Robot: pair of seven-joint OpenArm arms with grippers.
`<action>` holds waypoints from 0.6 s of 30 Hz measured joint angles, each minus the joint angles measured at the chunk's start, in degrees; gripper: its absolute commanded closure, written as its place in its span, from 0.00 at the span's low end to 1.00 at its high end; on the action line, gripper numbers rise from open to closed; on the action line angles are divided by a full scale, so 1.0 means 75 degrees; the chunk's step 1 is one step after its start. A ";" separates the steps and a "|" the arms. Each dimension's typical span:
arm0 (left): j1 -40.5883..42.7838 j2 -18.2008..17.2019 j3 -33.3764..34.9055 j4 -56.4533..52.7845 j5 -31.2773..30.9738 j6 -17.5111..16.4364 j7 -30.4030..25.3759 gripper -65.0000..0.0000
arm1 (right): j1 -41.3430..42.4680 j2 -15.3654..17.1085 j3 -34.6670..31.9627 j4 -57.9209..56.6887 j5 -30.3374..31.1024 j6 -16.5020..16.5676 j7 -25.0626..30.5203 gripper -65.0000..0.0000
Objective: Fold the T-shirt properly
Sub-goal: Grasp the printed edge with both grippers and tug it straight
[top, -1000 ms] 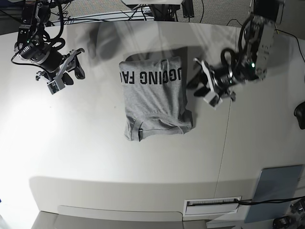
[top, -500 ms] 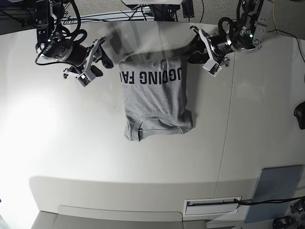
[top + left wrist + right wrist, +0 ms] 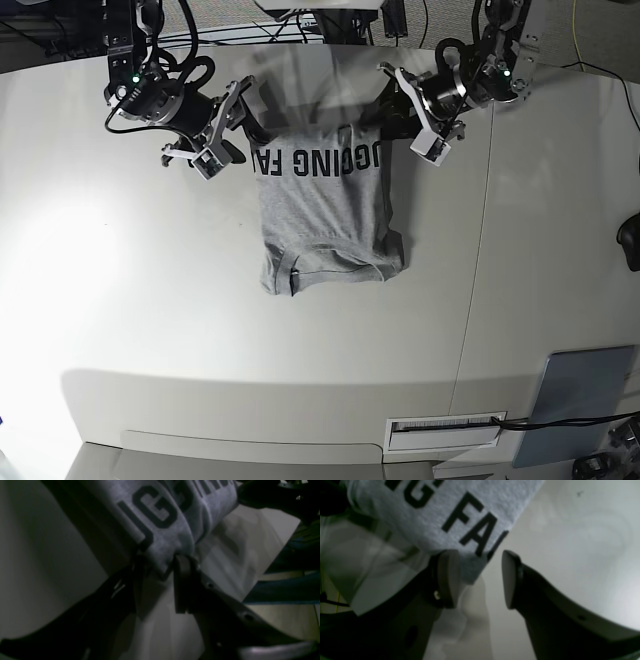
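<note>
Your left gripper (image 3: pixel 157 565) straddles a far corner of the T-shirt (image 3: pixel 325 215), and your right gripper (image 3: pixel 480 565) sits at the other far corner with its jaws apart.

Starting from the near side, the grey table (image 3: pixel 150 300) carries a flat blue-grey panel (image 3: pixel 585 400) at its near right corner, well apart from the cloth. The T-shirt lies mid-table as a narrow folded block. Its near end is bunched, with a band of fabric doubled up across it. The black lettering (image 3: pixel 315 160) runs across the far part of the shirt and faces up.

At the far right corner of the shirt, your left wrist view shows the cloth tucked between both dark fingers (image 3: pixel 181 585). That view is dim, so you cannot tell whether the jaws are actually pinching the cloth or only standing around it.

At the far left corner, the right wrist view shows the shirt's edge lying against one finger (image 3: pixel 446 577). Bare table shows in the gap between the cloth and the other finger (image 3: pixel 510 580), so nothing is clamped there.

Beyond the table's far edge, black cables (image 3: pixel 250 35) trail over the floor.
</note>
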 measured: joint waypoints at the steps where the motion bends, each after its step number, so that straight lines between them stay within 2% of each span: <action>1: 0.0000 0.0006 0.0000 0.0000 -0.0003 -0.0055 -0.0003 0.69 | 0.0079 0.0003 0.0000 -0.0122 0.0006 0.0003 -0.0003 0.59; 8: 0.0000 0.0006 0.0000 0.0000 0.0026 -0.0050 0.0000 0.69 | 0.0259 0.0003 0.0006 -0.0609 0.0315 -0.0003 -0.0038 0.59; 11: 0.0000 0.0006 0.0000 0.0000 0.0026 -0.0050 0.0000 0.69 | 0.0286 0.0006 0.0006 -0.0609 0.0431 -0.0003 -0.0213 0.63; 14: 0.0000 0.0006 0.0000 0.0000 0.0029 -0.0050 0.0000 0.69 | 0.0294 0.0006 0.0006 -0.0609 0.0842 -0.0006 -0.0449 0.74; 18: 0.0000 0.0006 0.0000 0.0000 0.0026 -0.0050 0.0000 0.71 | 0.0294 0.0006 0.0006 -0.0609 0.0903 -0.0003 -0.0440 1.00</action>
